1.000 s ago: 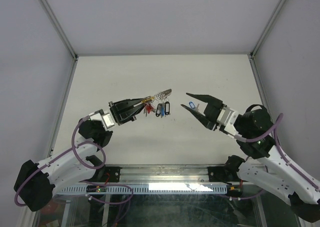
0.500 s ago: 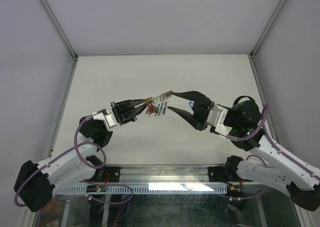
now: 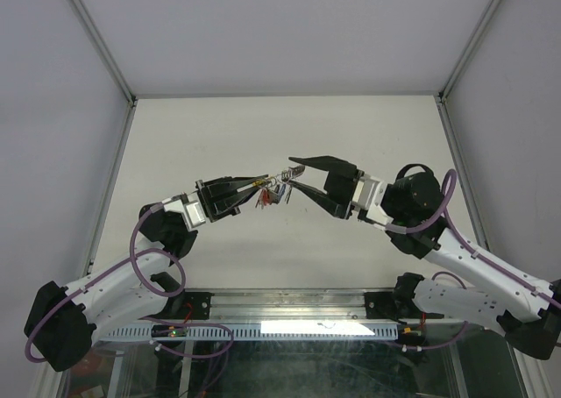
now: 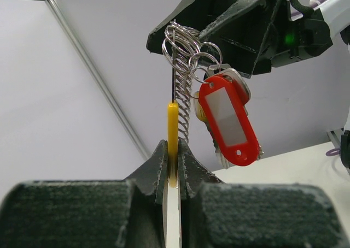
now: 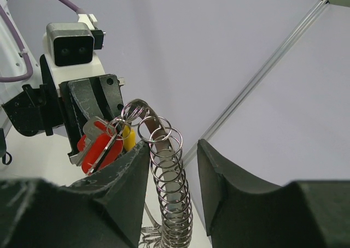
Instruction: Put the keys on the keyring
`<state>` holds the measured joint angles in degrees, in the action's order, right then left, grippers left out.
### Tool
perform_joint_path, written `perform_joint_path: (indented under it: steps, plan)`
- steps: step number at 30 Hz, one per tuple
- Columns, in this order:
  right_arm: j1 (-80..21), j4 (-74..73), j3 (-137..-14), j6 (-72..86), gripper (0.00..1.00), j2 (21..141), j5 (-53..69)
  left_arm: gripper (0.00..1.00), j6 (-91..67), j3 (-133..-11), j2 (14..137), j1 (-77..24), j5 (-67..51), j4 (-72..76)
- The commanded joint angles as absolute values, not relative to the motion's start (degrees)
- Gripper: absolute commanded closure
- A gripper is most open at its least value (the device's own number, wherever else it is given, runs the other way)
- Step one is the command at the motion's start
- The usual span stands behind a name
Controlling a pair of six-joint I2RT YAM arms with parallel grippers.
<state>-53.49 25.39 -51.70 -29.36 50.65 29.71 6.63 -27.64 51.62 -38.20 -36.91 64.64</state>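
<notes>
A: Left gripper (image 3: pixel 261 182), what state?
B: Clamped hard on a yellow tag (image 4: pixel 173 129), which sits edge-on between its fingers (image 4: pixel 155 170). It is up off the white table (image 3: pixel 219 126) and points at the right arm.

A: Right gripper (image 3: pixel 293 174)?
B: Jaws apart, nose to nose with the left one. One finger on each side of the keyring (image 5: pixel 170 201). Cannot tell whether either finger touches it.

A: Keyring position?
B: In the air between the two grippers. It is a silvery coil. In the left wrist view it runs up from just beside the yellow tag, and its far end sits inside the right gripper's gap.

A: Keys (image 4: pixel 236 80)?
B: Bunched and hanging from small split rings (image 4: pixel 205 59) at the coil's near end. A red tag (image 4: pixel 228 119) is in front, with silver metal behind it. The top view is too small to sort the rest.
</notes>
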Motion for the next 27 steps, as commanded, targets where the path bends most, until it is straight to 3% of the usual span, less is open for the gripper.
perform_joint_path:
  steps: [1,5,9,20,27]
  plan:
    - [-54.0,30.4,-53.3,-27.2,0.59,50.6,28.5,1.00,6.1,-28.7,50.4,-38.2,-38.0,66.9]
    - [-54.2,30.4,-52.9,-27.0,0.60,50.3,28.8,1.00,6.2,-28.7,50.3,-38.2,-38.1,66.6]
    - [-54.4,30.4,-52.5,-26.9,0.55,50.0,29.0,1.00,6.4,-28.7,50.4,-38.2,-38.1,66.5]
    - [-54.8,30.3,-52.3,-26.6,0.51,49.5,30.0,1.00,7.0,-28.8,50.3,-38.2,-38.0,65.4]
    - [-55.0,28.6,-52.6,-26.4,0.56,49.1,29.5,1.00,7.5,-28.7,50.2,-38.2,-37.9,64.8]
